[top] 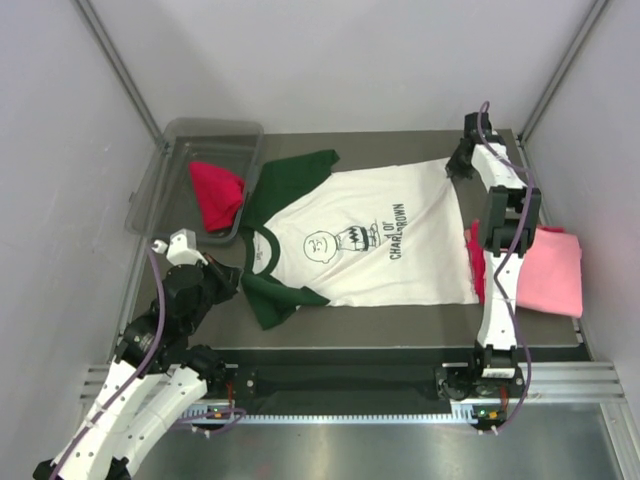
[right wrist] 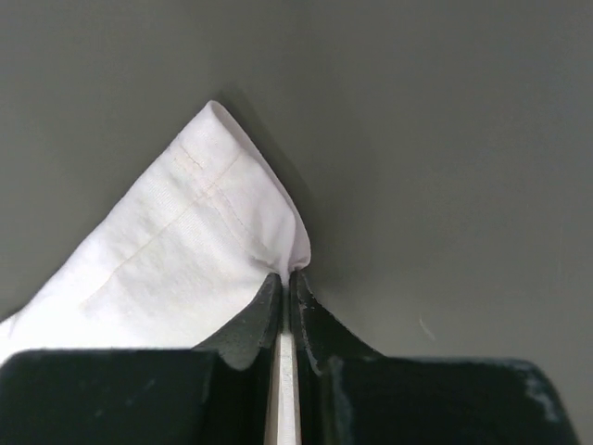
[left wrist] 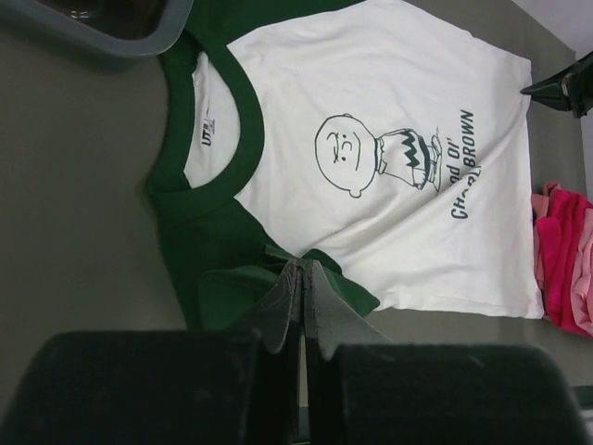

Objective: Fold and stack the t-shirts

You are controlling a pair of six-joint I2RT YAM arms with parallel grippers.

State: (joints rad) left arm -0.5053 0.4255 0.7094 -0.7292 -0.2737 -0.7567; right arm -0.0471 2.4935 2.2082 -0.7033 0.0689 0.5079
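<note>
Hovering near green sleeve (left wrist: 222,260) of the Charlie Brown t-shirt (top: 380,240) with left gripper (left wrist: 298,276), jaws closed and empty, with the cloth well below the tips. Pinching white hem corner (right wrist: 213,213) with right gripper (right wrist: 287,276), jaws clamped tight, with the corner peaked up off the table (right wrist: 445,139) just ahead of the tips. Spread flat and print-up between the two grippers, with green collar (left wrist: 246,130) ahead of the left fingertips.

Handling, as a judgement:
- Light, limp knit with no stiffness, so likely to sag and drag wherever unsupported.
- Likely to stretch and skew if pulled diagonally.
- Thin bite at the hem corner, so could slip out under tension.
- Best grabbed at stitched hem, cuff or shoulder seam: doubled cloth, more to hold.
- Best moved low with both grips in step, to avoid wrinkling the body.

Elsewhere:
- Pink t-shirt (top: 552,270) and crimson t-shirt (top: 476,262) touching, just beside the right arm, back from its tips. Cannot tell which lies on top.
- Second crimson t-shirt (top: 215,192) in the clear grey bin (top: 215,130), just beyond the left gripper.

Probably at the first fold of this shirt, nothing doubled over yet.
</note>
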